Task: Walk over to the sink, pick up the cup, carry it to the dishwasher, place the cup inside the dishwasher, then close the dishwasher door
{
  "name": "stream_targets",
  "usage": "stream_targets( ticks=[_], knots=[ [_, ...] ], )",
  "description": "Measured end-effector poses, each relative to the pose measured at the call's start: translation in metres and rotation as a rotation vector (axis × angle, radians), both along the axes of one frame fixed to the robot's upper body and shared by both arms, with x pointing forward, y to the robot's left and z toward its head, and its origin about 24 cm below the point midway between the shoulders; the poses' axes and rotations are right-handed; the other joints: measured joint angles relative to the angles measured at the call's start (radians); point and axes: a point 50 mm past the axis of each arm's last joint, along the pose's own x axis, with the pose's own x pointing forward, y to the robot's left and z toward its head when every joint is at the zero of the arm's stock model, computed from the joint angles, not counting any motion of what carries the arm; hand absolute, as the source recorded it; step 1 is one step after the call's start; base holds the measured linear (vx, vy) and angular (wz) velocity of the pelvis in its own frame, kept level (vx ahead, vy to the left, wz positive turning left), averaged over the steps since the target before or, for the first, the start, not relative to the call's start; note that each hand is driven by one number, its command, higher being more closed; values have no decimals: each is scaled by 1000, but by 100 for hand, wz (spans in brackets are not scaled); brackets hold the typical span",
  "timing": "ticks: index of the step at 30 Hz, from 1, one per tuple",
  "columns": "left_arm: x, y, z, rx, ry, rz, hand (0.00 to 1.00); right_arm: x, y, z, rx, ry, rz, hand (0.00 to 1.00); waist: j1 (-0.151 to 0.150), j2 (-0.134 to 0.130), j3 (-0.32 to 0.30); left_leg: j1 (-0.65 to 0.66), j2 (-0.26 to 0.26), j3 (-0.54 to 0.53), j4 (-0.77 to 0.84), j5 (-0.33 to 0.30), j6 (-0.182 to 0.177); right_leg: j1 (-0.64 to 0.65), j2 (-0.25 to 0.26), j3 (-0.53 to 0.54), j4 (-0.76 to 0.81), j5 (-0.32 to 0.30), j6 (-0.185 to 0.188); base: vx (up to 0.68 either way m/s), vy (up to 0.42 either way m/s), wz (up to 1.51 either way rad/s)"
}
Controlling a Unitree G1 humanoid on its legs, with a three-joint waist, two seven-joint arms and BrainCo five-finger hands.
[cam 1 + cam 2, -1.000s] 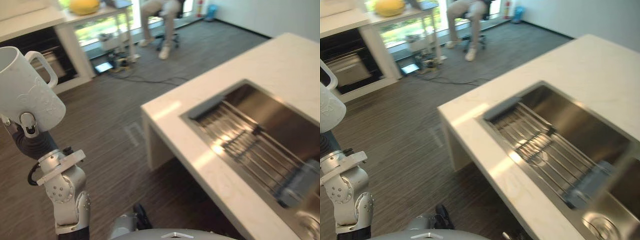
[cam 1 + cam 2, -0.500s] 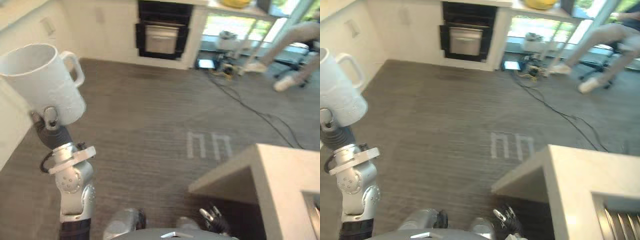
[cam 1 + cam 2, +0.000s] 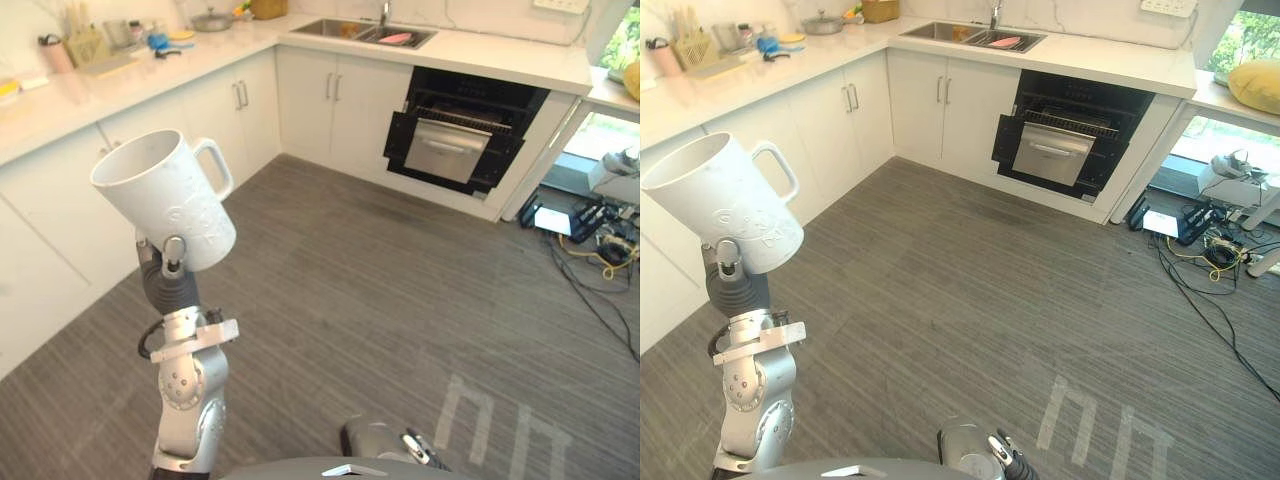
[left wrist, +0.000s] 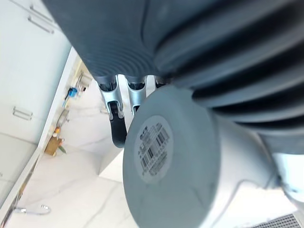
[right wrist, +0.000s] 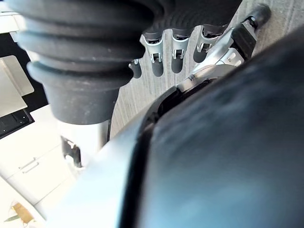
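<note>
Fingers (image 4: 115, 111) of the left hand (image 3: 174, 252) are curled round the base of the white cup (image 3: 168, 198), which is held raised and tilted, handle toward the dishwasher (image 3: 465, 140), well apart from it across the room. Right hand (image 5: 173, 50): fingers relaxed, grasping nothing, hanging low over the floor. Grey striped floor (image 3: 380, 290) lies open between cup and dishwasher. White cabinets (image 3: 330, 100) run left of the dishwasher and turn a corner toward the cup. Cables and a power strip (image 3: 590, 225) lie on the floor right of the dishwasher. The dishwasher's silver door panel leans out from the black opening. Against half a second ago, the whole view has swung: the island corner and the seated person's legs are gone from it, and the cup remains in the same grasp. The cup's interior shows plain white. Sink (image 3: 360, 30), in the counter above-left of the dishwasher, holds a pink item (image 3: 397, 38).
</note>
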Motion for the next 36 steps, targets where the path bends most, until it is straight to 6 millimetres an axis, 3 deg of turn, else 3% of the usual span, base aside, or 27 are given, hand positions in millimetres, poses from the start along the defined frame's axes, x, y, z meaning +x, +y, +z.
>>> stream_targets(
  ticks=[1, 2, 3, 4, 6, 10, 11, 12, 13, 14, 15, 18, 19, 20, 21, 22, 23, 24, 25, 26, 28, 29, 30, 32, 33, 34, 36],
  knots=[
    [-1, -4, 3, -15, -15, -19, 100, 0, -1, 1, -5, -5, -2, 0, -5, 6, 2, -51, 12, 8, 107, 51, -23, 18, 1, -22, 0, -12, -11, 244, -201, 73],
    [-2, -8, 4, -35, -28, -37, 100, -1, -3, 2, -11, -9, -4, 0, 1, 4, 11, -113, 34, 30, 246, 160, -53, 54, 7, -40, -5, -30, -24, 309, -230, 53],
    [-1, -12, 2, -53, -22, -53, 100, -6, -4, 4, -12, -12, -16, 0, 14, 13, 10, -181, 91, 91, 401, 353, -42, 143, 20, -58, -48, -48, -53, 351, -202, 48],
    [-1, -13, 2, -61, -21, -50, 100, -7, -4, 5, -10, -14, -23, 0, 15, 15, 10, -201, 114, 116, 448, 369, -36, 181, 22, -69, -71, -51, -65, 443, -217, 58],
    [-2, -10, 4, -66, -44, -38, 100, -6, -3, 6, -4, -32, -29, 0, 35, 11, 7, -291, 167, 246, 495, 285, 7, 294, 21, -85, -173, -47, -90, 420, -155, 33],
    [-1, 6, 4, -46, -52, 38, 100, 15, 0, 9, 3, -90, -12, 0, 63, -12, 4, -361, 160, 426, 180, 178, 16, 384, 16, -70, -280, -43, -103, 396, -34, -1],
    [-1, 10, 3, -49, -45, 63, 100, 18, 0, 10, 1, -99, -7, 0, 66, -24, 4, -364, 132, 451, 49, 189, 9, 413, 5, -63, -307, -52, -112, 404, 71, -15],
    [-2, 13, 2, -58, -36, 89, 100, 22, -1, 10, -6, -109, 5, 0, 73, -36, 4, -363, 82, 442, -188, 272, -21, 449, -11, -52, -350, -58, -105, 471, 121, -39],
    [-2, 16, 1, -70, -28, 115, 100, 24, -3, 11, -12, -120, 32, 0, 91, -28, 9, -384, 73, 410, -326, 382, -42, 484, -2, -24, -390, -66, -90, 385, 135, -52],
    [-3, 17, -1, -72, -17, 128, 100, 26, -3, 11, -13, -121, 41, 0, 97, -28, 8, -390, 72, 399, -336, 434, -41, 501, -2, -7, -400, -76, -85, 432, 178, -66],
    [-4, 20, -8, -60, 7, 157, 100, 26, 0, 9, 2, -110, 45, 0, 103, -44, 7, -371, 55, 389, -310, 496, 9, 534, -10, 35, -407, -109, -78, 381, 156, -51],
    [-2, 29, -17, -35, 47, 194, 100, 36, 13, 6, 30, -107, 84, 0, 98, -83, 23, -412, 46, 392, -133, 349, 92, 552, -38, 123, -374, -123, -49, 498, 195, -22],
    [-2, 29, -17, -27, 48, 191, 100, 34, 14, 4, 41, -86, 82, 0, 98, -97, 22, -409, 36, 396, -126, 330, 96, 550, -46, 125, -358, -123, -48, 586, 249, 4],
    [-2, 30, -16, -8, 44, 184, 100, 23, 17, -2, 55, -20, 73, 0, 102, -139, 7, -368, -6, 421, -158, 295, 109, 515, -78, 119, -243, -116, -29, 491, 177, 3],
    [-2, 30, -15, -2, 42, 180, 100, 20, 17, -3, 53, -3, 70, 0, 103, -146, 3, -344, -22, 427, -177, 287, 113, 494, -84, 114, -176, -104, 10, 599, 182, 2],
    [-2, 30, -14, 3, 35, 176, 100, 18, 18, -4, 53, 10, 72, 0, 101, -150, 3, -316, -34, 432, -195, 279, 115, 469, -88, 109, -98, -88, 83, 484, 123, -9],
    [-2, 30, -10, 16, 18, 163, 100, 16, 20, -7, 53, 34, 73, 0, 99, -153, 3, -256, -49, 444, -225, 263, 127, 398, -99, 94, 90, -30, 271, 567, 136, -5],
    [-2, 27, -5, 33, -1, 133, 100, 15, 24, -7, 56, 38, 62, 0, 91, -156, -3, -204, -65, 443, -252, 242, 130, 324, -104, 72, 279, 75, 268, 456, 104, -5],
    [-2, 27, -3, 39, -7, 127, 100, 16, 24, -7, 56, 37, 60, 0, 89, -157, -4, -195, -71, 443, -257, 238, 129, 301, -109, 62, 322, 83, 270, 442, 75, 4],
    [0, 20, 3, 54, -31, 79, 100, 20, 25, -7, 49, 29, 54, 0, 79, -175, -17, -127, -91, 442, -318, 232, 135, 182, -122, -5, 534, 90, 263, 418, 37, 8],
    [3, 9, 3, 62, -30, 18, 100, 23, 22, -5, 45, 7, 28, 0, 66, -158, -17, -38, -91, 429, -398, 241, 128, 80, -129, -92, 601, 72, 248, 405, 9, 15],
    [3, 6, 3, 69, -29, -2, 100, 25, 21, -4, 47, -4, 10, 0, 57, -158, -17, 2, -90, 419, -440, 246, 120, 38, -143, -134, 592, 43, 218, 418, -27, 19],
    [7, -2, 2, 78, -24, -44, 100, 25, 20, -3, 47, -22, -28, 0, 52, -154, -14, 69, -80, 404, -494, 250, 104, -29, -164, -187, 531, -13, 128, 412, -51, 24],
    [15, -10, 2, 66, -26, -82, 100, 23, 19, -2, 43, -31, -81, 0, 40, -126, -1, 117, -33, 375, -509, 234, 70, -47, -157, -243, 343, -52, 44, 399, -122, 43],
    [21, -19, 6, 63, -39, -123, 100, 19, 15, -1, 41, -45, -130, 0, 36, -102, 7, 146, 25, 362, -497, 210, 28, -53, -150, -269, 90, -29, 14, 382, -155, 50],
    [23, -21, 7, 65, -44, -133, 100, 16, 15, -1, 39, -38, -139, 0, 33, -96, 11, 155, 49, 362, -481, 197, 8, -52, -148, -264, -12, 1, 8, 392, -191, 44],
    [24, -23, 6, 73, -36, -145, 100, 1, 16, -2, 52, -23, -176, 0, 26, -87, 16, 183, 119, 372, -383, 123, -71, -32, -146, -228, -257, 159, -2, 481, -291, 32]
  ],
)
